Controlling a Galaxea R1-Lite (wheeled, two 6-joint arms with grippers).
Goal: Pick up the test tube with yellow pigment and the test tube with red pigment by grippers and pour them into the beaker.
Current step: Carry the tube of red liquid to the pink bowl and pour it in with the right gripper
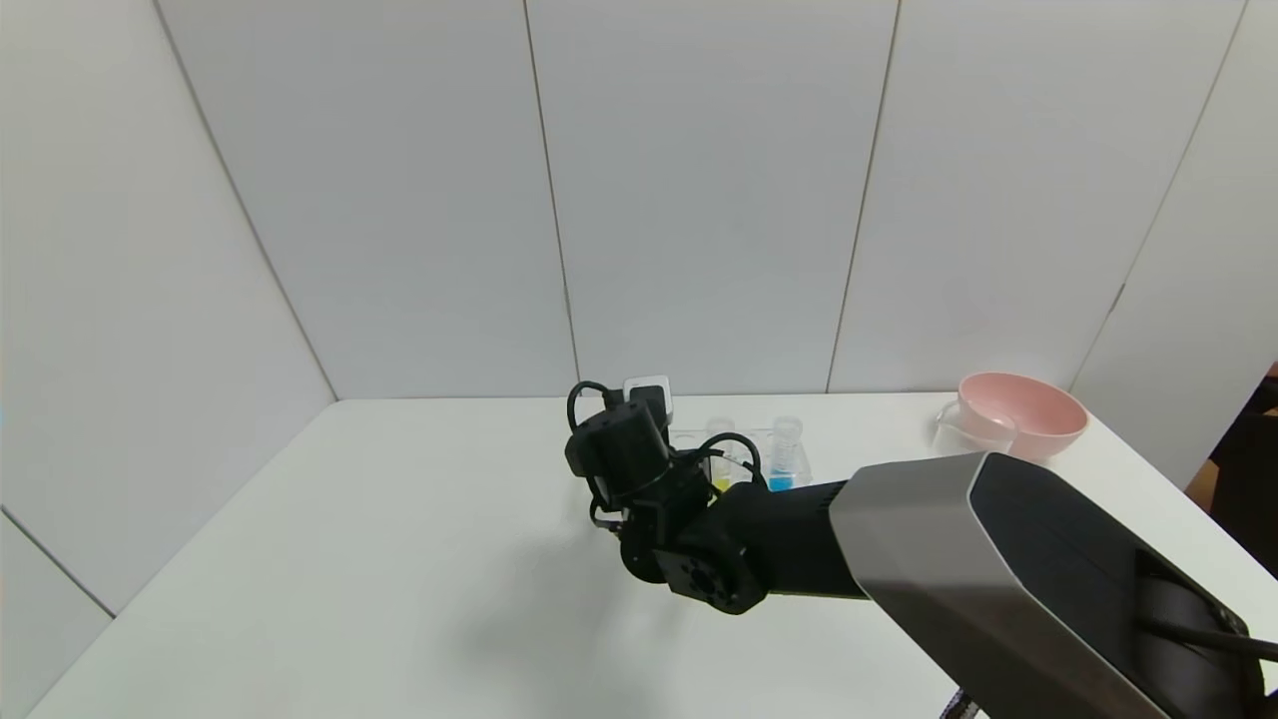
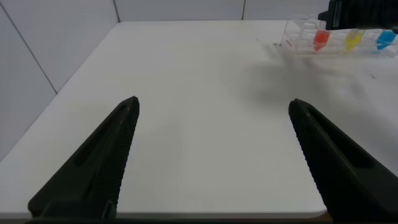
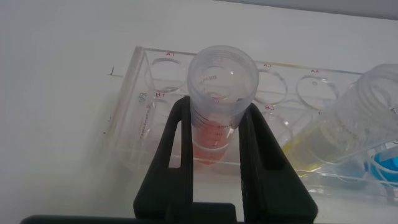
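The test tube with red pigment [image 3: 219, 99] stands upright in the clear rack [image 3: 140, 93], in the second well from the rack's end farthest from the beaker, and my right gripper [image 3: 216, 134] is pinching it: one black finger presses each side of the tube just below its rimmed mouth, with the red-orange liquid showing beneath them. Its base looks to sit in the well, though the fingers hide enough that I cannot be sure it rests there. Beside it in the same rack, toward the beaker, stands the test tube with yellow pigment [image 3: 360, 118], and just past that a tube with blue liquid [image 1: 784, 454]. From my head camera the wrist of the right arm covers the red tube, so only the yellow tube and the blue one show behind it.

The beaker [image 1: 970, 431] sits well apart from the rack, out toward my right at the back of the white table [image 1: 349, 559], touching or nearly touching a pink bowl [image 1: 1028, 409] just behind it.

My left gripper [image 2: 211, 162] hangs over bare table well apart from the rack, its two fingers spread wide and holding nothing.
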